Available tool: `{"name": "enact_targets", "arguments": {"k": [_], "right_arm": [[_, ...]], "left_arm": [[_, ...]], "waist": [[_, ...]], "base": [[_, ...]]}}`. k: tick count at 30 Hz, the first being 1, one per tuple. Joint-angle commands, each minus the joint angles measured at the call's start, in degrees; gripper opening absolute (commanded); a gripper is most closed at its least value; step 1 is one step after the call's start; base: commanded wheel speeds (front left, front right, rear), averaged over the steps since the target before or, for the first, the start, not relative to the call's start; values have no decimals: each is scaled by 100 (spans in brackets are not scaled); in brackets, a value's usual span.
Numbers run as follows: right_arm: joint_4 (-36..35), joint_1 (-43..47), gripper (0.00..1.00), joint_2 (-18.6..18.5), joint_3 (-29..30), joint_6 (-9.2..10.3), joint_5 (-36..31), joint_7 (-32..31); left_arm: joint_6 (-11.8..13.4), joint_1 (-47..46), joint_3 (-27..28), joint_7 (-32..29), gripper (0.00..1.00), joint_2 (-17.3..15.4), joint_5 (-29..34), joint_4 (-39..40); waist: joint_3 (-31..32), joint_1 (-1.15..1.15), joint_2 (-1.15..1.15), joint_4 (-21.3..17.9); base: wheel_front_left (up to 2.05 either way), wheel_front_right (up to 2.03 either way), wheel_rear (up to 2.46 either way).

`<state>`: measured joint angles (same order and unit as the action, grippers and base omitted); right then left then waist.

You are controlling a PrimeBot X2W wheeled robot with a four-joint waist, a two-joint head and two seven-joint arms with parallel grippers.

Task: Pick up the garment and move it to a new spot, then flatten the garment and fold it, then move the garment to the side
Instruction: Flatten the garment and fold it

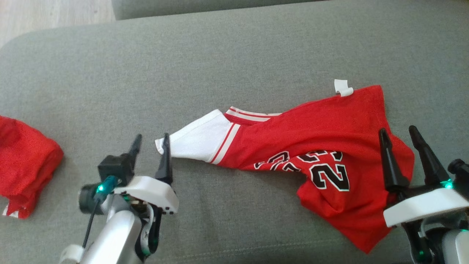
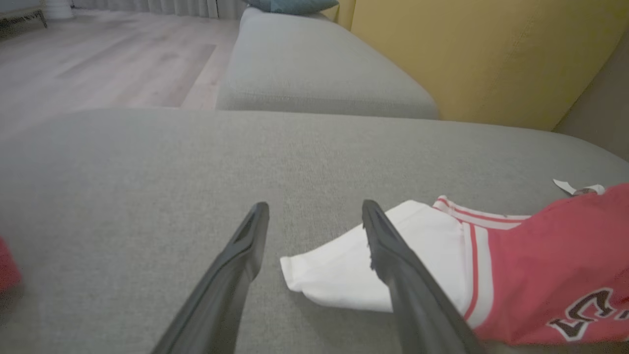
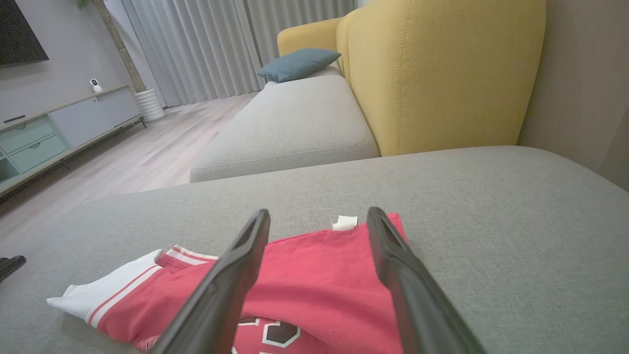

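So, left end effector (image 1: 152, 136) and right end effector (image 1: 397, 129) both gape empty by the jersey (image 1: 311, 128); another red cloth (image 1: 25, 165) is cut off at left.

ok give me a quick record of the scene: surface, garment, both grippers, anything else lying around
surface: grey sofa cushion
garment: red jersey, rumpled, not folded, number showing
sleeve: white sleeve stretched toward the robot's left
label: white tag at the jersey's far edge
left arm: left gripper open at the sleeve tip, gripping nothing
right arm: right gripper open over the jersey's right end, gripping nothing
other: second red cloth at far left, apart from the jersey
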<state>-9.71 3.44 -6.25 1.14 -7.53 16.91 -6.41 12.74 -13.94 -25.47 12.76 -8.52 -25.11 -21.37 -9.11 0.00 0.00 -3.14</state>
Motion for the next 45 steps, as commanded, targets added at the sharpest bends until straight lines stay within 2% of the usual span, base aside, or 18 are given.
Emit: {"name": "enact_targets", "arguments": {"k": [1, 5, 11, 20, 33, 38, 45], "right_arm": [[-251, -71, 100, -92, -105, 4, -60, -13], [-327, -86, 100, -140, -125, 4, -129, -63], [-342, -18, 100, -178, -119, 4, -187, -142], [-407, 80, 100, -156, -53, 4, -196, -218], [-427, 38, 100, -174, -36, 4, -190, -225], [-467, -18, 100, -197, -24, 4, -178, -244], [-478, -215, 100, -248, -95, 4, -137, -261]], "left_arm": [[96, -102, 201, 104, 100, -174, 137, 334], [390, 149, 333, 200, 100, -384, 498, 1040], [616, 590, 434, 216, 100, -661, 775, 1780], [762, 986, 400, 65, 100, -853, 857, 2298], [833, 981, 357, -65, 100, -896, 869, 2426], [679, 750, 247, -279, 100, -889, 805, 2326], [93, -320, -34, -1146, 100, -708, 501, 1335]], "waist": [[40, 0, 0, 0], [172, 0, 0, 2], [346, 0, 0, 10], [404, 0, 0, 47], [307, 0, 0, 97], [118, 0, 0, 162], [-296, 0, 0, 211]], "base": [[0, 0, 0], [0, 0, 0], [0, 0, 0], [0, 0, 0], [0, 0, 0], [0, 0, 0], [0, 0, 0]]}}
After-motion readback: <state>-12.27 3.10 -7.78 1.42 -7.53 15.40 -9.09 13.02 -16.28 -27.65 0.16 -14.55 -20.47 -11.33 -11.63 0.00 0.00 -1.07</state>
